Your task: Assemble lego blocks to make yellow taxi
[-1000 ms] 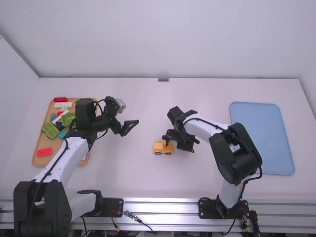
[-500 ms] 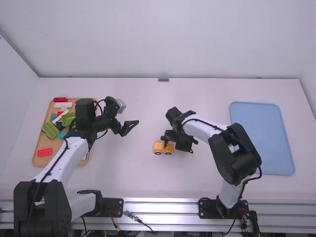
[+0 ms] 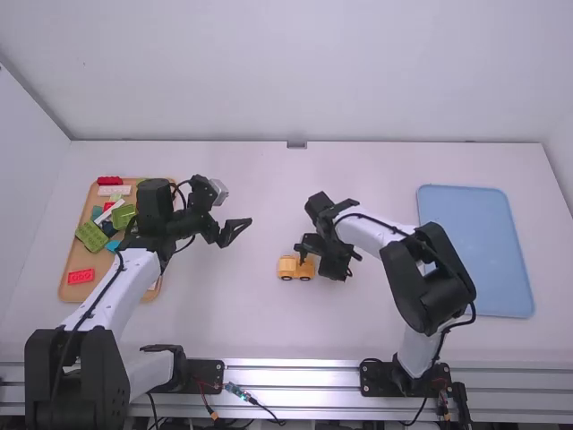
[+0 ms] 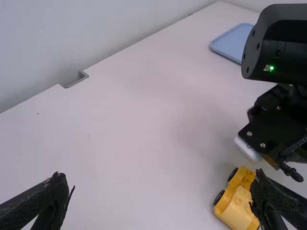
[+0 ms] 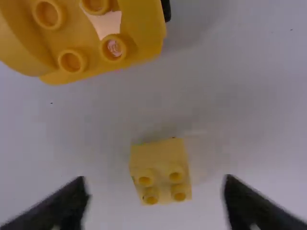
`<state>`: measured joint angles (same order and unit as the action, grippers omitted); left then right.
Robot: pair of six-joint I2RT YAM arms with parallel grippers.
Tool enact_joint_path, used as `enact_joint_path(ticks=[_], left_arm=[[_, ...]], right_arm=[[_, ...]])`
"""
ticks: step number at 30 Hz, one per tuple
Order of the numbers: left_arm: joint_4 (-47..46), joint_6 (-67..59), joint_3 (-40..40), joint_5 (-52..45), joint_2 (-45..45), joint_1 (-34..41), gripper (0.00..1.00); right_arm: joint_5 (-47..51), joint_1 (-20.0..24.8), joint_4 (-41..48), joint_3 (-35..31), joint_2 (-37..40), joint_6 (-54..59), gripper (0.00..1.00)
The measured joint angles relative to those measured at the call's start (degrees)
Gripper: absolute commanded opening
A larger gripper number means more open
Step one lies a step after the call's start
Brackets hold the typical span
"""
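Observation:
In the high view my right gripper [image 3: 324,258] stands low just right of the yellow wheeled vehicle [image 3: 288,267]. The right wrist view has a small yellow four-stud brick [image 5: 160,167] on the table between the spread fingers of that gripper [image 5: 157,190], touching neither; the vehicle [image 5: 96,48] is beyond it, with a few studs bare on top. My left gripper [image 3: 235,231] is held still, up and left of the vehicle, open and without anything in it. In the left wrist view the vehicle [image 4: 236,203] is partly behind one finger of the left gripper [image 4: 160,199].
A tan tray [image 3: 75,288] of green, red, white and blue bricks lies at the left, partly under the left arm. On the right is a blue tray [image 3: 474,246]. The right arm's wrist and housing loom at the right in the left wrist view.
Compared with half a second ago, my right gripper has opened wider, without moving from its place. The left arm and the vehicle have stayed in place.

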<state>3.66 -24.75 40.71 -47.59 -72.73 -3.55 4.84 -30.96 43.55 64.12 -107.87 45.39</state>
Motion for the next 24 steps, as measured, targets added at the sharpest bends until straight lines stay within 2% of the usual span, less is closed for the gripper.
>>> enact_joint_path(ticks=[8, 13, 15, 18, 21, 24], left_arm=[[-0.44, -0.96, 0.02, 0.00, 0.00, 0.02, 0.99], [-5.64, -7.10, 0.04, -3.41, 0.00, 0.02, 0.99], [-10.43, -14.14, 0.04, -7.19, 0.00, 0.02, 0.99], [-12.00, -20.44, 0.07, -10.78, -0.04, 0.02, 0.99], [-10.49, -26.51, -0.11, -15.41, -1.55, 0.02, 0.99], [-6.21, -29.97, -1.27, -18.91, -4.59, 0.46, 0.99]], right_arm=[[1.90, 0.00, -1.51, 2.08, 0.48, -0.35, 0.99], [-1.77, 0.90, -1.53, 2.32, 6.40, -0.87, 0.99], [-6.14, 2.84, -1.05, 2.23, 11.10, 0.04, 0.99], [-11.28, 5.97, -3.63, 0.90, 17.00, 1.57, 1.00], [-19.56, 11.13, -9.44, -4.42, 24.24, 5.22, 0.99], [-25.90, 14.97, -14.08, -10.49, 27.63, 9.18, 0.99]])
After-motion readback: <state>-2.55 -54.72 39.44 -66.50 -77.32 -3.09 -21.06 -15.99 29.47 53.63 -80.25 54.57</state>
